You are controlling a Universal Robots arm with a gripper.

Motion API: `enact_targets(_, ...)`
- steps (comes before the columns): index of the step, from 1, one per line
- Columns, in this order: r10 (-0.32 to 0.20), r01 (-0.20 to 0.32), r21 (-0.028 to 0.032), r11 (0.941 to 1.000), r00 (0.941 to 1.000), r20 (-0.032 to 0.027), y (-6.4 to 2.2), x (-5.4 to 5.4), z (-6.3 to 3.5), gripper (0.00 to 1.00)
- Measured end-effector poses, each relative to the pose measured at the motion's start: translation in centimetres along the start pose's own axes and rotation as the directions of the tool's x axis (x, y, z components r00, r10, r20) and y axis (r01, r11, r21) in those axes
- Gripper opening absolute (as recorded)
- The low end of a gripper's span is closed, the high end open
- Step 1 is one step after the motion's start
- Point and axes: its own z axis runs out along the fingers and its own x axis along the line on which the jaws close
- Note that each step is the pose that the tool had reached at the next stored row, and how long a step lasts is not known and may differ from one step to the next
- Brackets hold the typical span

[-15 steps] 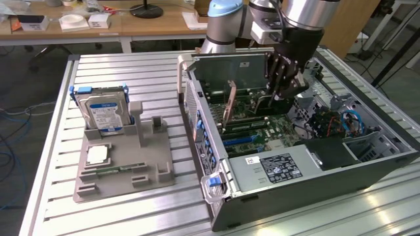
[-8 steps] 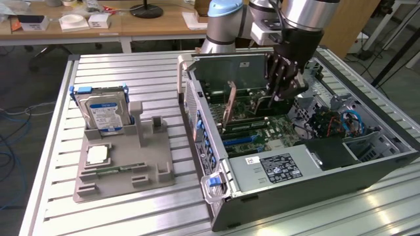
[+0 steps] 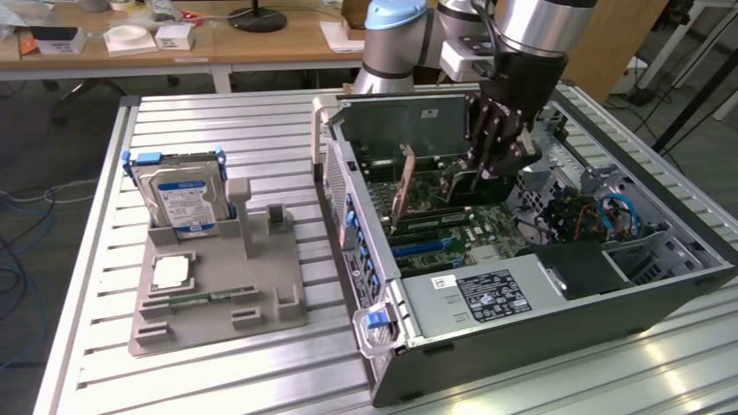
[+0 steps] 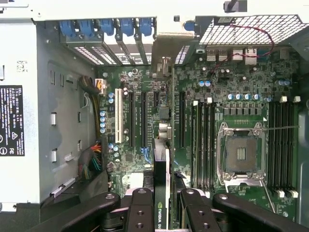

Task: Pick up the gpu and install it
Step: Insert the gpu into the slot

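The gpu (image 4: pixel 161 154) appears edge-on in the wrist view, a thin card with a black face and a metal end bracket by the rear slot openings. My gripper (image 4: pixel 162 195) is shut on it, one black finger (image 4: pixel 140 208) on each side. In the exterior view the gripper (image 3: pixel 493 160) reaches down into the open computer case (image 3: pixel 645 303). There the gpu (image 3: pixel 403 190) stands upright over the motherboard's expansion slots (image 4: pixel 130 118). I cannot tell whether it sits fully in a slot.
A grey fixture (image 3: pixel 213 294) on the table at the exterior view's left holds a hard drive (image 3: pixel 179 199), a square chip (image 3: pixel 171 272) and a memory stick (image 3: pixel 207 300). Inside the case are the processor socket (image 4: pixel 240 152), cables (image 3: pixel 611 212) and the power supply (image 3: pixel 490 294).
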Motion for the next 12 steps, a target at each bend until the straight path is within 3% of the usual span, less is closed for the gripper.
enact_targets(6, 0.000, 0.000, 0.0001, 1.0000, 1.0000, -0.0028, 0.00, -0.03, 0.16, 0.26)
enact_targets(12, 0.000, 0.000, 0.0002, 1.0000, 1.0000, -0.0096, 0.00, -0.24, 0.35, 0.26)
